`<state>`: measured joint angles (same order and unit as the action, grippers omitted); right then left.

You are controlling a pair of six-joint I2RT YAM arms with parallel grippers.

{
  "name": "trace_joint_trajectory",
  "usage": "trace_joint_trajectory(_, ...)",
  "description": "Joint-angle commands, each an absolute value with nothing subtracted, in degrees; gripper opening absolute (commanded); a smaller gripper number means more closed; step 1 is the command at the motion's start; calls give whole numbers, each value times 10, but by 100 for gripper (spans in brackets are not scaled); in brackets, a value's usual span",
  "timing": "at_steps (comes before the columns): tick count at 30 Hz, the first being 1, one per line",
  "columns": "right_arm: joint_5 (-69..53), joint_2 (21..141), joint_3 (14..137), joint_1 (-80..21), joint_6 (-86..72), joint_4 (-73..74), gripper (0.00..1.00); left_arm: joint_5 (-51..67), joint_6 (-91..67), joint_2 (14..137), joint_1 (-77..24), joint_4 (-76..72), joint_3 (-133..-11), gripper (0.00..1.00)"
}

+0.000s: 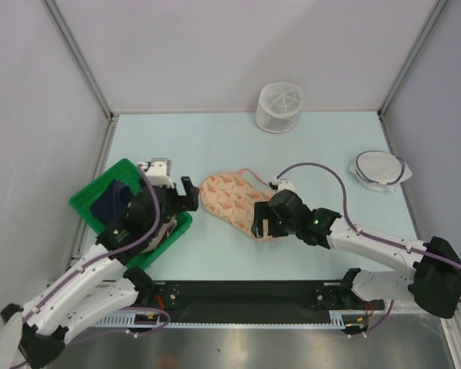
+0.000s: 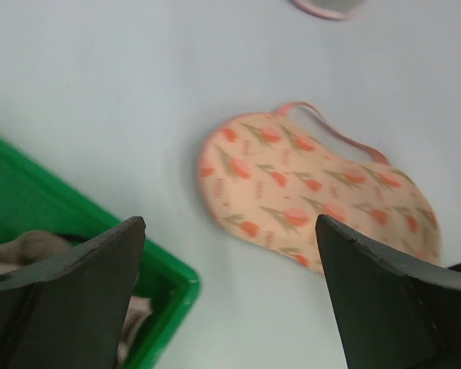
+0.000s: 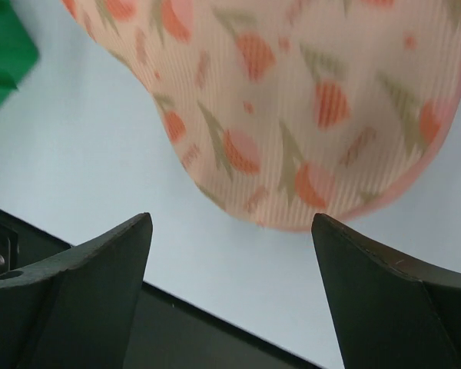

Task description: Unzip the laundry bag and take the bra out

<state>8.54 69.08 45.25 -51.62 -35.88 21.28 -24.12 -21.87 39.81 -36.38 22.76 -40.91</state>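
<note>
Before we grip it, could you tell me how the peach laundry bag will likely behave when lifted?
The laundry bag lies flat and shows thin ribbed fabric, so it will probably sag and fold. It looks light, so a push may slide or bunch it. Flat-lying, it seems unlikely to roll.

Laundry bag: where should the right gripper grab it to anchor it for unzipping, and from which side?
Probably pinch the rounded near-right lobe at its pink-edged rim, coming down from the near side. The laundry bag lies flat, so only the rim offers a pinch, and the open right gripper hangs over that lobe.
</note>
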Motion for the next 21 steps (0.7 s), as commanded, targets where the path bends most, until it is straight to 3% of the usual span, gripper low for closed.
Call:
trace_joint_trajectory(1,119,642,406,-556,-461,215,89,-231,-254,469,-446,110,-412,98)
trace_joint_trajectory(11,183,683,370,-645,-536,171,80,-96,-296,679,-464,-127,-409,100)
trace_joint_trajectory(21,236,770,369,-651,-559,113,66,-75,-301,845,-463,-151,-446,100)
